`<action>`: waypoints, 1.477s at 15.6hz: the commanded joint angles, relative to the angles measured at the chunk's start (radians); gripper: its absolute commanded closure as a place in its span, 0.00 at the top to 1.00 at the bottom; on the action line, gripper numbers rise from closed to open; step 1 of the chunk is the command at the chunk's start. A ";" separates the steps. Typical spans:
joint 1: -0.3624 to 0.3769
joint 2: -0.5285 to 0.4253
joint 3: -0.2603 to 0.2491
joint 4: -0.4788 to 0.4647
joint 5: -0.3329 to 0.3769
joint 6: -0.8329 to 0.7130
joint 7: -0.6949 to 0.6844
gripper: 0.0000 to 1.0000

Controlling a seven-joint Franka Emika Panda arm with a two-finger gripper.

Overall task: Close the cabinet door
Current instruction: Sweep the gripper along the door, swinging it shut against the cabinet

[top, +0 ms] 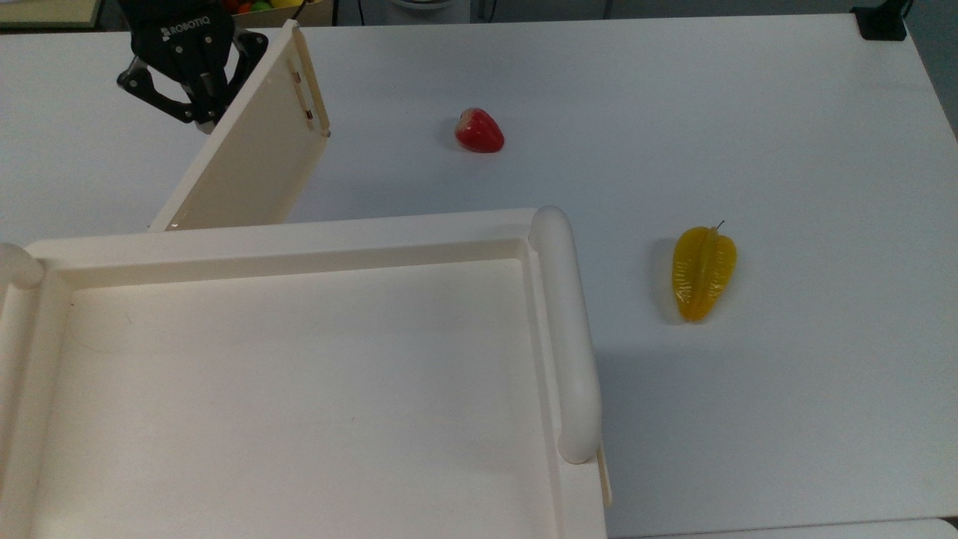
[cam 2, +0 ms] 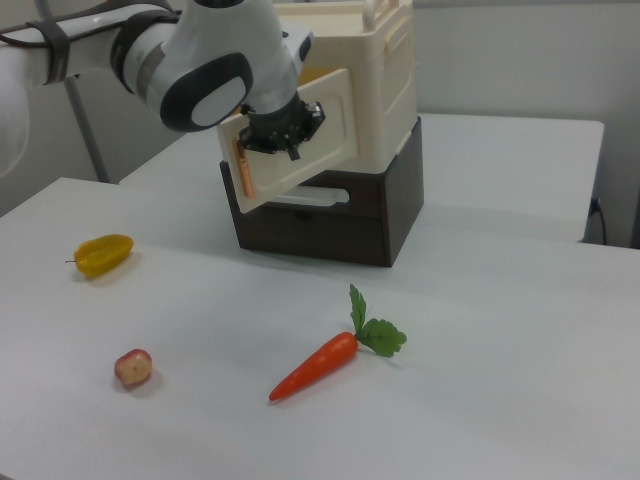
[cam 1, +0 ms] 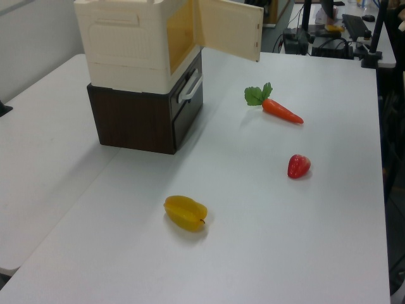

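Pushing the half-open cabinet door [top: 254,161] from its outer face, gripper [top: 202,120] pressed there to swing it toward the cabinet [cam 1: 136,47]; fingers shut, holding nothing.

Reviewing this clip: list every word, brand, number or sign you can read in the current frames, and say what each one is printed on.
"ROBOTIQ": white letters on the black body of the pincer in the top view, behind the cabinet door.
No other readable text: the cabinet, the toy carrot, the yellow starfruit and the red fruit show no writing.
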 commanded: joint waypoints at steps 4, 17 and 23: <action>0.112 0.041 -0.007 -0.006 0.020 0.154 0.221 0.00; 0.287 0.235 -0.009 0.080 0.004 0.600 0.666 0.00; 0.286 0.230 -0.009 0.075 0.001 0.603 0.702 0.00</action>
